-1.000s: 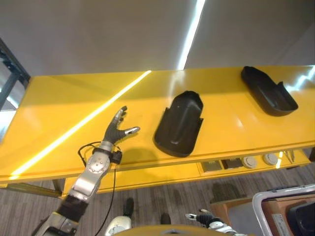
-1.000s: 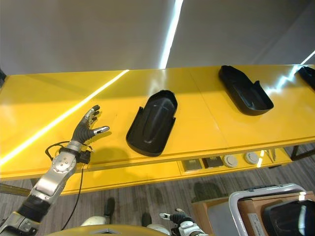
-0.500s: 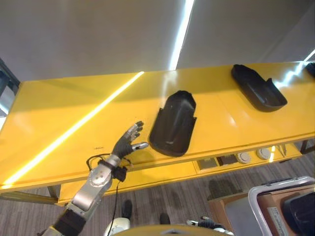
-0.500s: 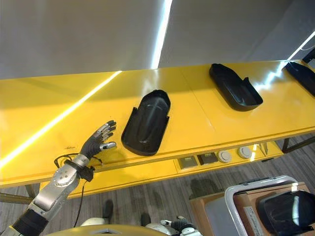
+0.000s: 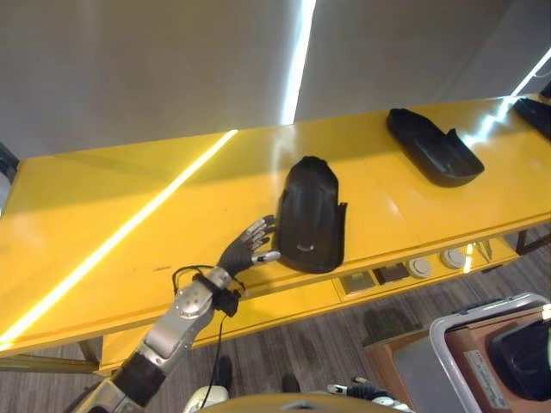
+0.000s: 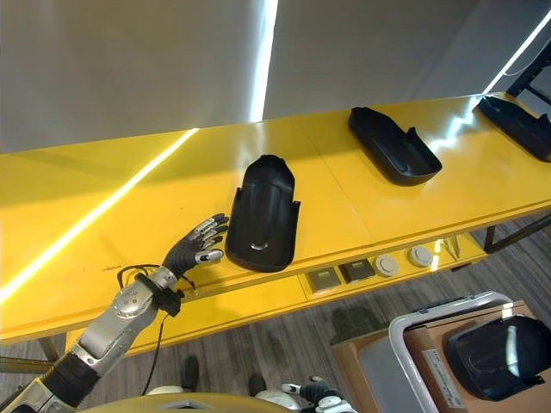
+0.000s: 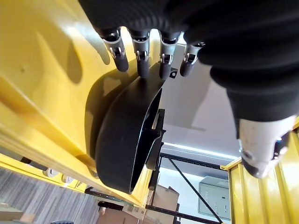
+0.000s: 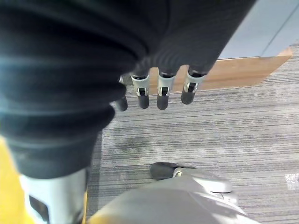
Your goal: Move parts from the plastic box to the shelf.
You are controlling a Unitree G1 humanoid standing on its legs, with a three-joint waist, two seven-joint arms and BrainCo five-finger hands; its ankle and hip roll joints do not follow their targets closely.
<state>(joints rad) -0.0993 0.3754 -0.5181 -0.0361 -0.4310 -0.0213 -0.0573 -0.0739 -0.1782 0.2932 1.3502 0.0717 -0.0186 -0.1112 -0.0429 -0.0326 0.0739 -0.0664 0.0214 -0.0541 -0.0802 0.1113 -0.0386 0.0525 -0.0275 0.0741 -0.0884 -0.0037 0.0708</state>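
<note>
A black moulded part lies on the yellow shelf near its front edge. My left hand is open beside the part's left near side. In the left wrist view its straight fingers reach the rim of the part. Two more black parts lie further right on the shelf. The plastic box stands on a wooden board at the lower right, holding another black part. My right hand hangs low over the carpet, open and holding nothing.
A grey wall rises behind the shelf. Sockets and round knobs sit under the shelf's front edge. A wooden board stands on the grey carpet near the right hand.
The camera has swung to the right. My left hand has moved right along the shelf front, from well apart from the middle part to its edge.
</note>
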